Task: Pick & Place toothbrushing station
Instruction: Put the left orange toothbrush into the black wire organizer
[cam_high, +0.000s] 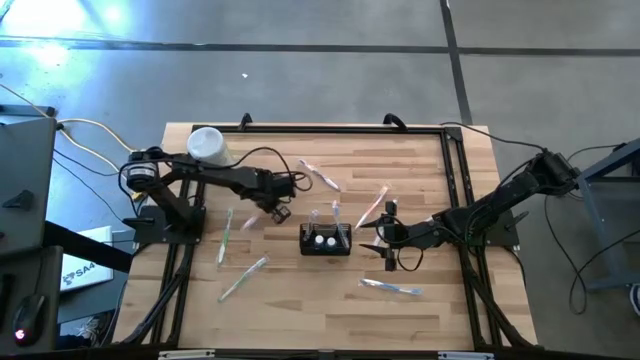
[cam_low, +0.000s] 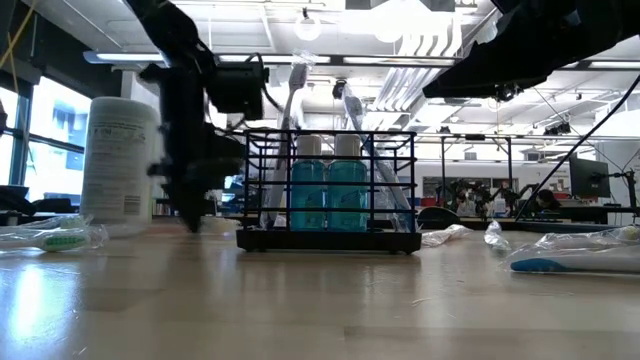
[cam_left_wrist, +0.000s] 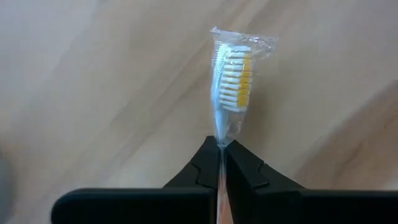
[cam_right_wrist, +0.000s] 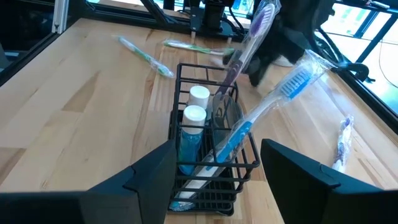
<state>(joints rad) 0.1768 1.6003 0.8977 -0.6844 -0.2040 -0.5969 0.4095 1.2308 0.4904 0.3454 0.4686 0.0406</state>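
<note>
The black wire holder (cam_high: 325, 240) stands mid-table with two blue bottles with white caps (cam_right_wrist: 194, 115) and wrapped toothbrushes, one blue (cam_right_wrist: 273, 102) and one purple (cam_right_wrist: 249, 37), leaning in it. My left gripper (cam_high: 277, 210) is to its left and a little farther back, pointing down, shut on a wrapped toothbrush with yellow and white bristles (cam_left_wrist: 235, 78). My right gripper (cam_right_wrist: 217, 152) is open and empty just right of the holder, facing it; it also shows in the high view (cam_high: 386, 238). My left gripper pinches the wrapped toothbrush between its two fingertips at the neck just behind the head (cam_left_wrist: 221, 142). The fingers point down and close across the brush. The bristle head sticks out past the fingertips along the table; whether it touches the wood, I cannot tell.
A white cylindrical container (cam_high: 208, 145) stands at the far left. Wrapped toothbrushes lie loose on the wood: two green ones (cam_high: 225, 235) (cam_high: 245, 278) at the left, a blue one (cam_high: 390, 287) near the front, pink ones (cam_high: 320, 175) (cam_high: 372, 205) behind the holder.
</note>
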